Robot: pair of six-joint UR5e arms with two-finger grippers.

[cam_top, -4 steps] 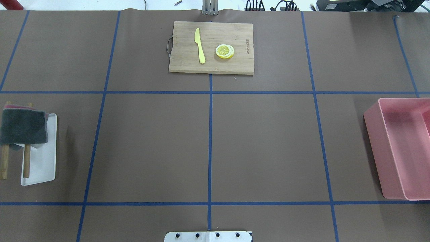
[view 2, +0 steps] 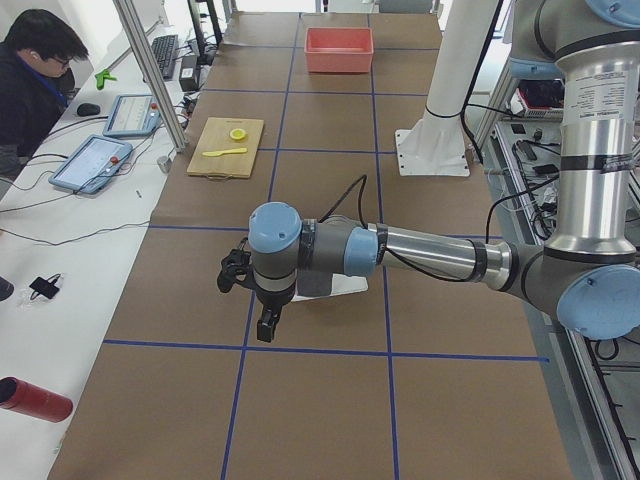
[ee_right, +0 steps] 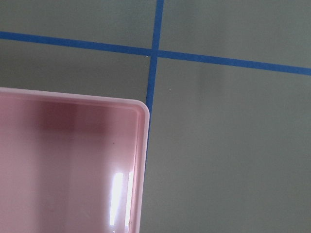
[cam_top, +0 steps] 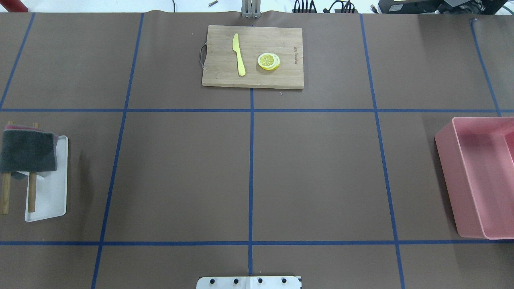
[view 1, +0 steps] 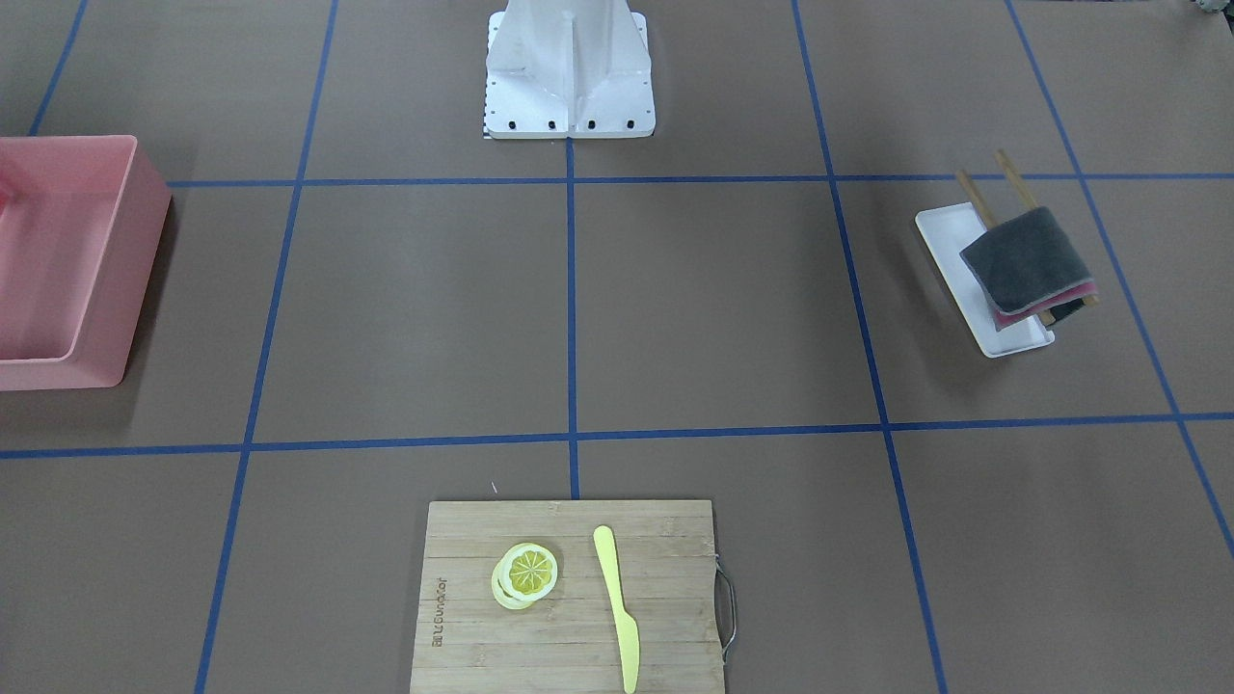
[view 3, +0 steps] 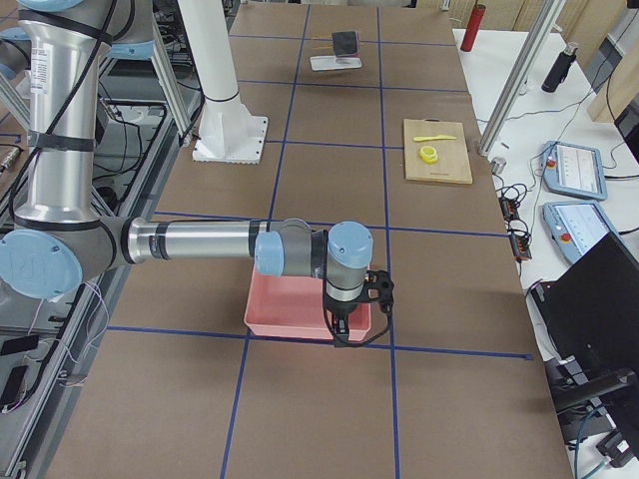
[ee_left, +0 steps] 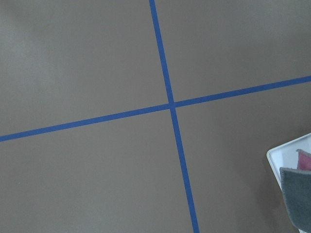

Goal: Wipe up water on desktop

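The desktop (cam_top: 313, 176) is a matte brown surface split by blue tape lines; I see no water on it in any view. A grey cloth (cam_top: 28, 154) hangs over a small wooden rack on a white tray (cam_top: 52, 196) at the far left. It also shows in the front-facing view (view 1: 1027, 258) and at the edge of the left wrist view (ee_left: 297, 201). My left gripper (view 2: 267, 325) shows only in the exterior left view, beside that tray; I cannot tell if it is open. My right gripper (view 3: 341, 324) shows only in the exterior right view, above the pink bin's corner; I cannot tell its state.
A pink bin (cam_top: 445, 168) stands at the right edge, its corner in the right wrist view (ee_right: 141, 145). A bamboo cutting board (cam_top: 225, 76) at the far middle carries a yellow knife (cam_top: 238, 54) and lemon slices (cam_top: 268, 61). The robot's base plate (cam_top: 249, 283) is at the near edge.
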